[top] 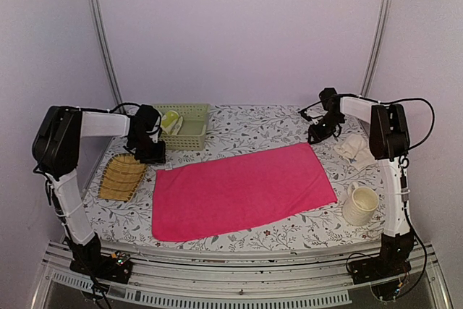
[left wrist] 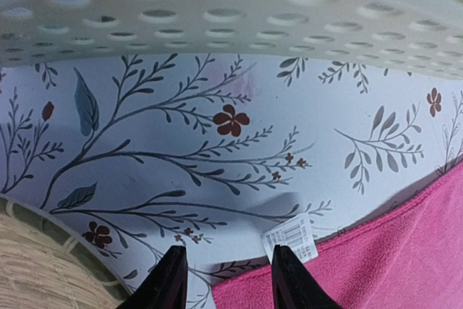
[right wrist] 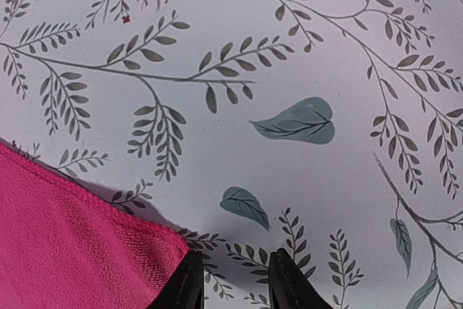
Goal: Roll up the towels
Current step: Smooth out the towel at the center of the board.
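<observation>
Both hands are hanging low over the far edge of the pink towel (top: pixel 242 189), one at each far corner, because a roll that is going to run straight needs both corners taken together. My left hand (left wrist: pixel 226 258) is standing about half open with nothing between its fingers. The towel's corner is lying right at the finger (left wrist: pixel 286 280) on the right of that wrist view, its small white tag (left wrist: pixel 291 236) poking out onto the flowered table (left wrist: pixel 217 179). My right hand (right wrist: pixel 235 262) is also standing part open and gripping nothing: the other far corner is ending just at its left-side finger, with bare table between the two, so neither hand is holding cloth.

The pink towel is lying spread flat across the middle of the table, a little skewed, which is giving me a clean sheet to start from (no folds that I can make out from above). The cream-white towel (top: pixel 354 148) is sitting crumpled at the right, partly hidden by my right arm and beyond the cream mug (top: pixel 360 205), apart from the pink one; I am judging it to be waiting its turn. The perforated basket (top: pixel 192 137) is crowding close behind my left hand and the straw mat (top: pixel 123 177) is lying just beside it, so I am expecting the next reach to need a short sideways slide onto each corner.
</observation>
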Robot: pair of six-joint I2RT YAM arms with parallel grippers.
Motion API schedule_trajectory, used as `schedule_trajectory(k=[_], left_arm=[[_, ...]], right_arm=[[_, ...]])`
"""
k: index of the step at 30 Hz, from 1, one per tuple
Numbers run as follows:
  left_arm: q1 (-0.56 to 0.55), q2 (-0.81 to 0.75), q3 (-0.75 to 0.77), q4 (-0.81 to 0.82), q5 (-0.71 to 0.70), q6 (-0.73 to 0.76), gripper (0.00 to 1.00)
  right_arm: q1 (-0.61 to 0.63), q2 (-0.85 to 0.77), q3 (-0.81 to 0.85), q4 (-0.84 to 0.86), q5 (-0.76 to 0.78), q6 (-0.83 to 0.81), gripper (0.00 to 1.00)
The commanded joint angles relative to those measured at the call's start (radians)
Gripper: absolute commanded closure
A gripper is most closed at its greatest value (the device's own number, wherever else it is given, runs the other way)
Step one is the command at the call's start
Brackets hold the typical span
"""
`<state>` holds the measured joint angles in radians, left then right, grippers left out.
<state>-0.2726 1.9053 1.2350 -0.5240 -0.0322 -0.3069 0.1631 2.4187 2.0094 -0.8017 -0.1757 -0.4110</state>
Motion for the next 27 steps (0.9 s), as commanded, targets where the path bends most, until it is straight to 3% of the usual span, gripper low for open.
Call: schedule_trajectory(k=[1, 10, 14, 18, 27], left_arm=[[0.012, 0.000, 0.015, -0.025, 0.018, 0.029, 0.58], [0.012, -0.010, 0.011, -0.017, 0.028, 0.030, 0.59], [0.012, -0.020, 0.001, -0.011, 0.030, 0.031, 0.59], [0.013, -0.033, -0.005, -0.007, 0.029, 0.033, 0.60], [0.013, -0.043, -0.012, -0.007, 0.032, 0.038, 0.60]], right_arm=[[0.001, -0.059, -0.008, -0.021, -0.094, 0.012, 0.65], [-0.005, -0.018, 0.017, -0.045, -0.155, 0.035, 0.65], [-0.027, -0.058, 0.029, 0.006, -0.067, 0.085, 0.69], [-0.032, -0.129, 0.026, 0.010, -0.117, 0.075, 0.71], [0.001, -0.025, 0.018, -0.036, -0.147, 0.045, 0.69]])
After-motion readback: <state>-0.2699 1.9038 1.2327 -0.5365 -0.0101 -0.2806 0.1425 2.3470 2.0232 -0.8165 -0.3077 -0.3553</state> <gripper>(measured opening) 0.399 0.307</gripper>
